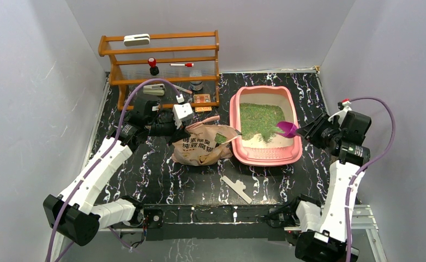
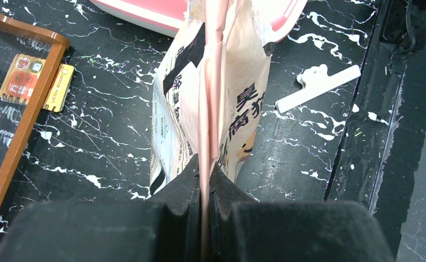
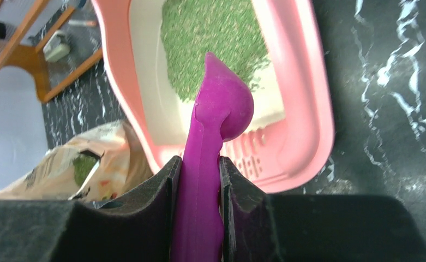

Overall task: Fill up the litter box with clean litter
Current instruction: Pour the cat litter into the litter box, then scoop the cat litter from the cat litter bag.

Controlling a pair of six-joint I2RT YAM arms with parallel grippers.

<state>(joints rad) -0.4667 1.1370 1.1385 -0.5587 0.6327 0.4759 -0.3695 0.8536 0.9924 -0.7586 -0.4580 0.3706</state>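
Observation:
The pink litter box sits right of centre; it also shows in the right wrist view. Green litter covers its far part, and the near cream floor is bare. A beige printed litter bag stands upright, its mouth at the box's left rim, with green granules inside. My left gripper is shut on the bag's pink top edge. My right gripper is shut on a purple scoop, held over the box's right side.
A wooden shelf rack with small items stands at the back left. A white bag clip lies on the black marbled table near the front centre, also in the left wrist view. Grey walls close in the left, right and back.

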